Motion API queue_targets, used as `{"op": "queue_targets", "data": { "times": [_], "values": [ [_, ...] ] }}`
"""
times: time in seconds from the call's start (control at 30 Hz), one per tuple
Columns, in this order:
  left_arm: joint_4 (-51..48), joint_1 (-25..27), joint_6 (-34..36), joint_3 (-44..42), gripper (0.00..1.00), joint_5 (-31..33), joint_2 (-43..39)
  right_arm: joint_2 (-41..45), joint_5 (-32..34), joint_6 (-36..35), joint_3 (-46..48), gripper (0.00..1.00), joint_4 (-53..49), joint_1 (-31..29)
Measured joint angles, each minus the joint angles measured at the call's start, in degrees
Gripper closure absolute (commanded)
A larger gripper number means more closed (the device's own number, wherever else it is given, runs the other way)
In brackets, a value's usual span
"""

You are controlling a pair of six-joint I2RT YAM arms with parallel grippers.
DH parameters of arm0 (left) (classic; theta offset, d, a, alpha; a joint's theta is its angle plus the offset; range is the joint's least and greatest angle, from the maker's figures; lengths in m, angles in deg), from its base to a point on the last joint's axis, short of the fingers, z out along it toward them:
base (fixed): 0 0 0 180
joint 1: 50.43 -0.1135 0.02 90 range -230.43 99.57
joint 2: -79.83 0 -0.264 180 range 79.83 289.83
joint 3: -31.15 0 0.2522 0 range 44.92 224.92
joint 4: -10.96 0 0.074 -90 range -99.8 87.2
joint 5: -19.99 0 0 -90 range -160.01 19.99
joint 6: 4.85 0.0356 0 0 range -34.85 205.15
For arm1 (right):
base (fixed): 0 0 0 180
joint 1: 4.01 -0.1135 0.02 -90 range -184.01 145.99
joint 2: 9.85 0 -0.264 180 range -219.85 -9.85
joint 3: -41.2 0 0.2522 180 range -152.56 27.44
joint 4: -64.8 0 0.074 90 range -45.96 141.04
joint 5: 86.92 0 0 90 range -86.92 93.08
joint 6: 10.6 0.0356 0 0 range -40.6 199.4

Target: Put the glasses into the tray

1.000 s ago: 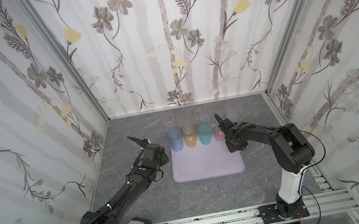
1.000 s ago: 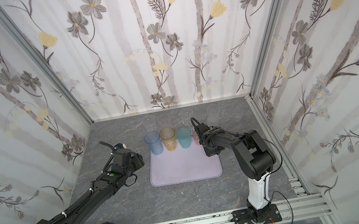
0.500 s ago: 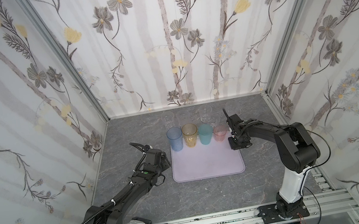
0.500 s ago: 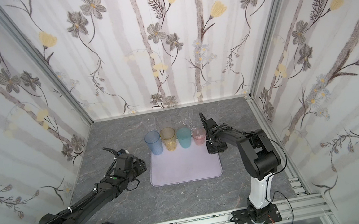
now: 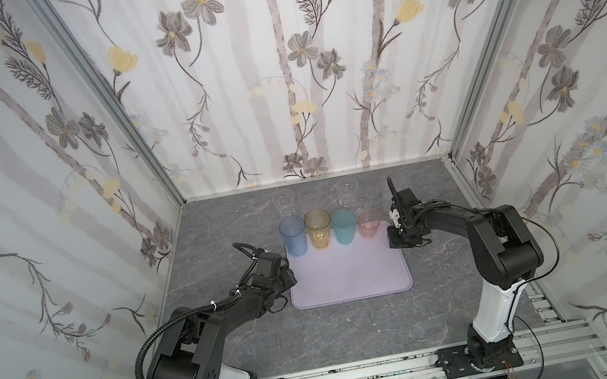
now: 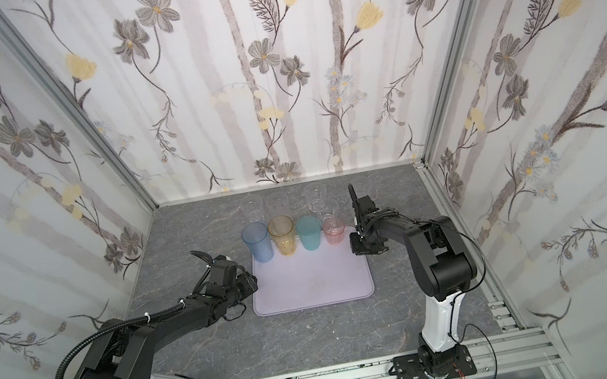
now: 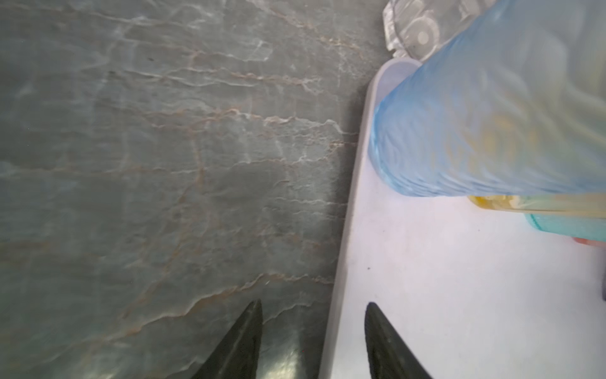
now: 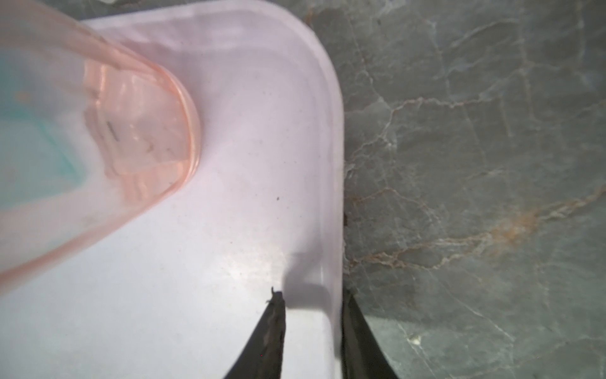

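Observation:
The lilac tray (image 5: 347, 280) lies mid-table. Blue (image 5: 293, 236), amber (image 5: 319, 230), teal (image 5: 344, 226) and pink (image 5: 368, 225) glasses stand upright in a row along its far edge. Clear glasses (image 5: 285, 202) stand on the table behind them. My left gripper (image 5: 287, 277) is low at the tray's left edge. It is open, with the rim between its fingers (image 7: 252, 334) untouched. The blue glass (image 7: 475, 124) is just ahead. My right gripper (image 5: 396, 244) sits at the tray's right edge. Its jaws are narrowly apart astride the rim (image 8: 331, 229), with the pink glass (image 8: 98, 147) off to one side.
Grey marbled tabletop (image 5: 345, 339) enclosed by flowered walls on three sides. A clear glass (image 6: 313, 193) stands near the back wall, another (image 7: 413, 29) just past the tray's far left corner. The arm bases sit on a rail at the front edge.
My right gripper left the pink glass, moved out to the tray's right rim and parted its jaws. My left gripper drew back along the tray's left edge and narrowed somewhat.

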Motion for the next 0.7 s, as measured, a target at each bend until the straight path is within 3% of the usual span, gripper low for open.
{"op": "queue_targets", "data": {
  "times": [0.27, 0.7],
  "values": [
    [5.75, 2.12, -0.48, -2.75, 0.53, -0.22, 0.00, 0.00, -1.18, 0.66, 1.51, 0.81, 4.39, -0.59],
    [5.42, 6.03, -5.92, -11.85, 0.53, 1.25, -10.58, 3.52, 0.70, 2.14, 6.88, 0.81, 8.13, -2.29]
  ]
}}
